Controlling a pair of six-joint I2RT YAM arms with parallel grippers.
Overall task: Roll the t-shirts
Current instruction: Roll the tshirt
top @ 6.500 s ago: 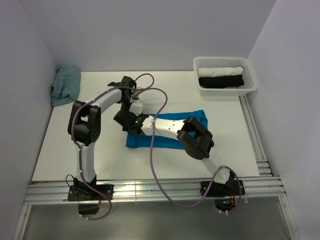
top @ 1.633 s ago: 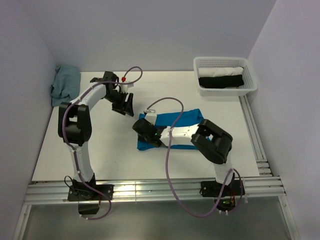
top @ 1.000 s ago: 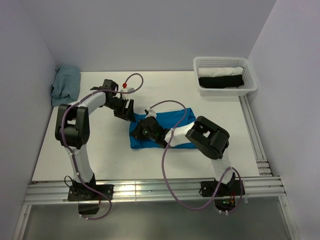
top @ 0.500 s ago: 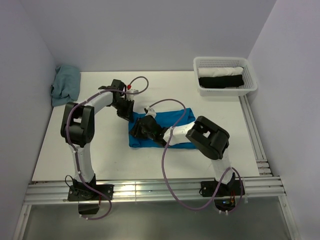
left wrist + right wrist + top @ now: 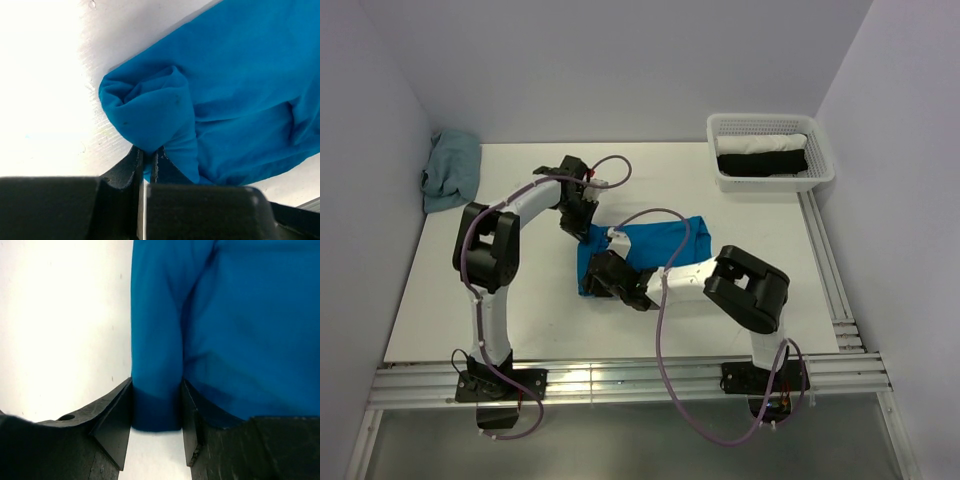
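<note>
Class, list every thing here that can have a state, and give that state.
Blue tee: folded into a strip, left end bunched, not yet rolled.
Left gripper: shut on the tee's far left corner.
Right gripper: part open around the tee's near left edge.
Basket: holding a white roll and a black roll.
Teal cloth: crumpled in the far left corner.

**Setting.** A robotics test cell, probably within a laboratory, is indicated by a bare white table enclosed on three sides by plain pale walls. Aluminium rails are fitted along its near edge, and exposed purple cabling is looped above it.
</note>
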